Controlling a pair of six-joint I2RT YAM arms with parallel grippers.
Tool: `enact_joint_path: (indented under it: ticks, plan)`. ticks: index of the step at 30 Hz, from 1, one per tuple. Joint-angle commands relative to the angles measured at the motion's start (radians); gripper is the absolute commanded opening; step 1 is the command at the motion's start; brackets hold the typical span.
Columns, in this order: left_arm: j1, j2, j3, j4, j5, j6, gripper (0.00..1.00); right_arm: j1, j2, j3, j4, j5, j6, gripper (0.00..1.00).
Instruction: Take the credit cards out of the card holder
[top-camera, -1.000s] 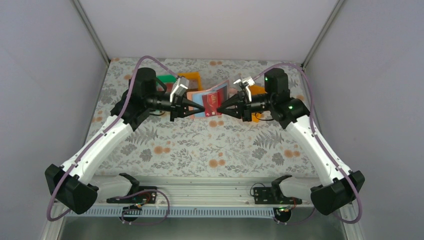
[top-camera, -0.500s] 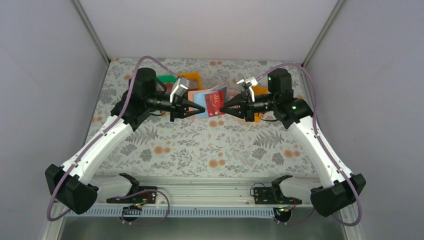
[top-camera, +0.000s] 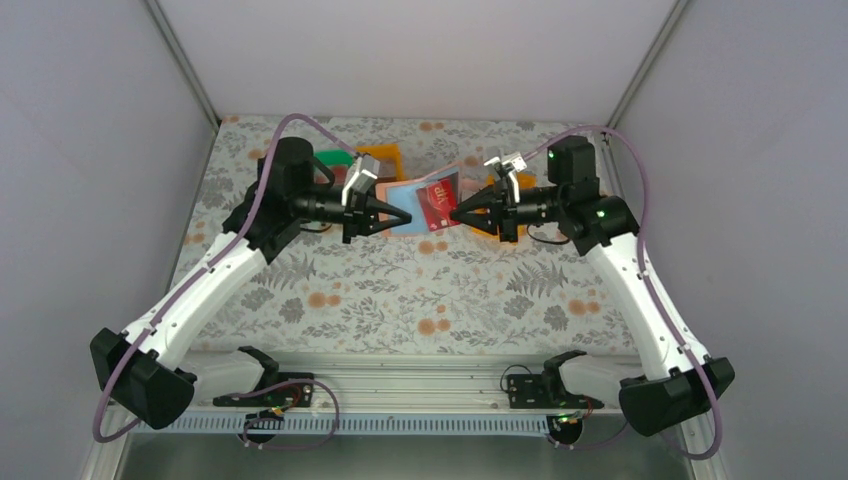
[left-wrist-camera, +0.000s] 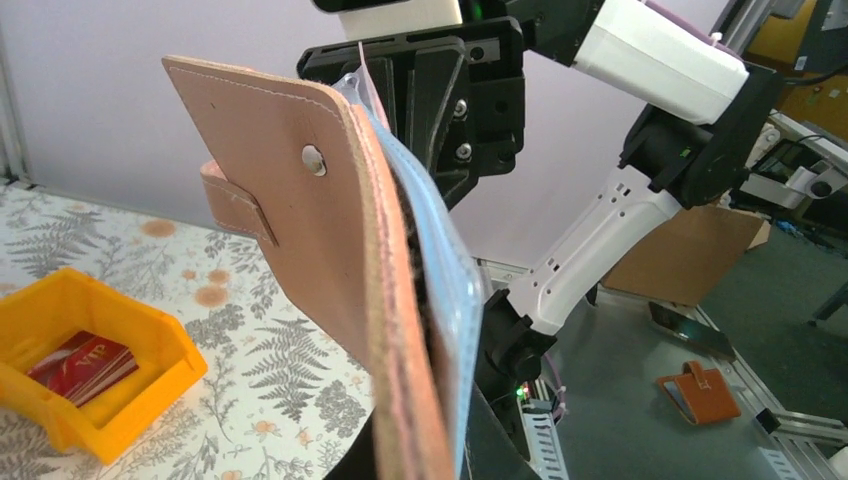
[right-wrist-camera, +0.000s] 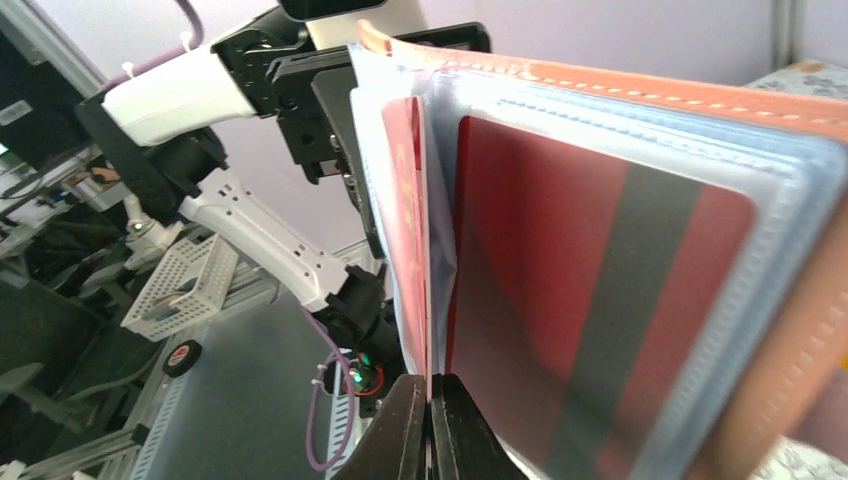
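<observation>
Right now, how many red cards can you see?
3 at least: a sleeved card in the holder, an edge-on card pinched by the right gripper, a top card in the orange bin. More may be hidden.

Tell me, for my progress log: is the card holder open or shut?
Open. The left hand grips the card holder, the right hand pinches a red card; clear sleeves fan apart between them.

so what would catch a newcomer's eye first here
The card holder, held up open above the far middle of the table: the left gripper clamps one edge, the right gripper pinches a red card in its sleeves. Then an orange bin on the table, red cards lying in it.
</observation>
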Motion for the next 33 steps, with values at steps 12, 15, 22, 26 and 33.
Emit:
enact_joint_path:
  ticks: [12, 15, 22, 26, 33]
  plan:
    - [0.004, -0.04, -0.046, -0.005, -0.041, -0.004, 0.02, -0.106, -0.035, 0.02, -0.013, -0.04, -0.004, 0.04]
    - [0.004, -0.037, -0.062, 0.025, -0.066, -0.041, 0.02, -0.095, -0.039, -0.022, 0.117, -0.089, 0.111, 0.04]
    - [-0.003, -0.02, -0.065, 0.108, -0.025, -0.093, 0.02, -0.016, -0.083, -0.126, 0.368, -0.009, 0.298, 0.04]
    - [-0.008, -0.017, -0.063, 0.141, 0.02, -0.103, 0.12, 0.029, -0.082, -0.163, 0.451, 0.023, 0.352, 0.04]
    - [-0.012, -0.022, -0.063, 0.149, 0.069, -0.089, 0.27, 0.082, -0.077, -0.161, 0.484, 0.073, 0.364, 0.04]
